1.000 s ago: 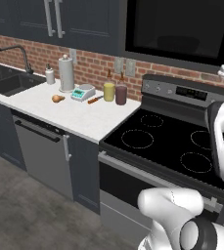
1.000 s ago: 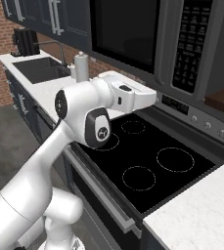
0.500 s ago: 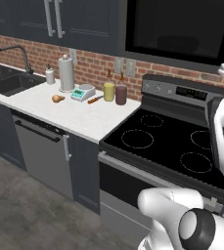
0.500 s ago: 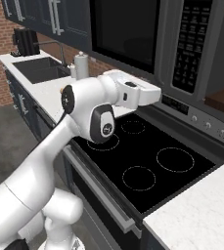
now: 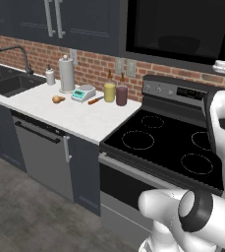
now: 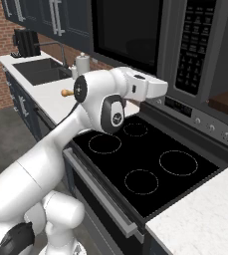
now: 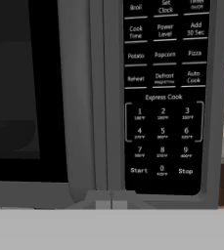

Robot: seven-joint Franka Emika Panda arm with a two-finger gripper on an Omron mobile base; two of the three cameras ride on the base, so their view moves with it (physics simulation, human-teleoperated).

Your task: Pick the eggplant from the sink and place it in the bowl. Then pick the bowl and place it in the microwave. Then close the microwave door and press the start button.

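Above the black glass stove top, the wide dark grey microwave sits w/ its dark grey-framed, glossy-windowed door apparently shut, frame flush beside the right-hand key panel. White arm's hand is raised in front of the microwave's lower edge, pointing at it. Fingertips aren't clearly visible in any view; going by the closed reading, jaws are shut w/ nothing between them.

Key relation: in hand view the Start key sits bottom-left of the number pad, just right of the door seam, and up and slightly right of where the jaws' centre line meets the frame's bottom. Stop key is on the same row, further right, 0 key between them. So the press prob. needs a short lift plus small shift right, then straight push in; drifting far right risks the 0 or Stop.

Containers: window too dark to confirm the bowl or eggplant inside; only a faint rounded shape shows thru the glass, can't tell what. Matte black sink on the desk far left, well away from the arm; nothing visible in its basin from here.

Judgement: last step, start-button press, not yet done.
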